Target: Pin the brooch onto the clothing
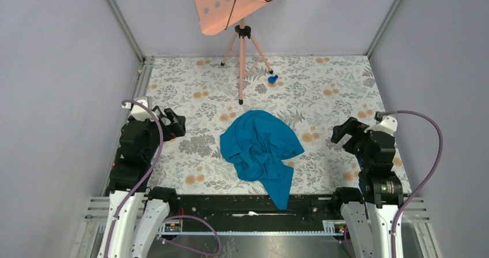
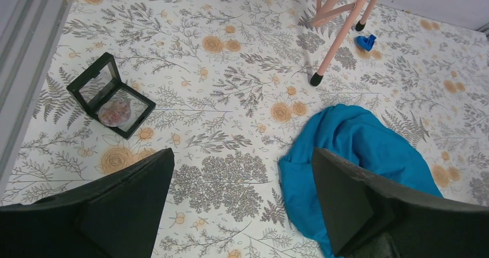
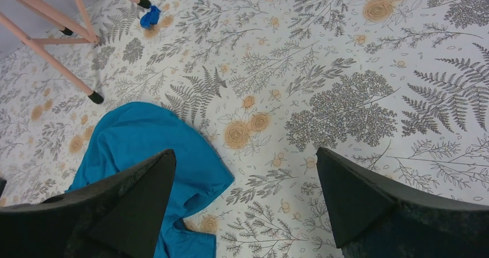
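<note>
Left hand [image 2: 242, 154] and right hand [image 3: 245, 154] wide, empty; I hold them flanking shirt [image 1: 259, 145], crumpled mid-bench [image 1: 346, 79], so either reaches. Brooch [image 2: 114, 112] lies in open black case [image 2: 87, 71] near my left hand, likely first pick.

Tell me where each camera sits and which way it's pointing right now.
Top external: above and behind the robot, looking down at the table; shows left tool, right tool, T-shirt between.
Left wrist: on the left arm, facing forward-right; own open fingers flank the black frame and T-shirt.
Right wrist: on the right arm, facing forward-left; own open fingers flank the T-shirt.
Shared: both wrists see T-shirt, pink stand, blue lump.
</note>
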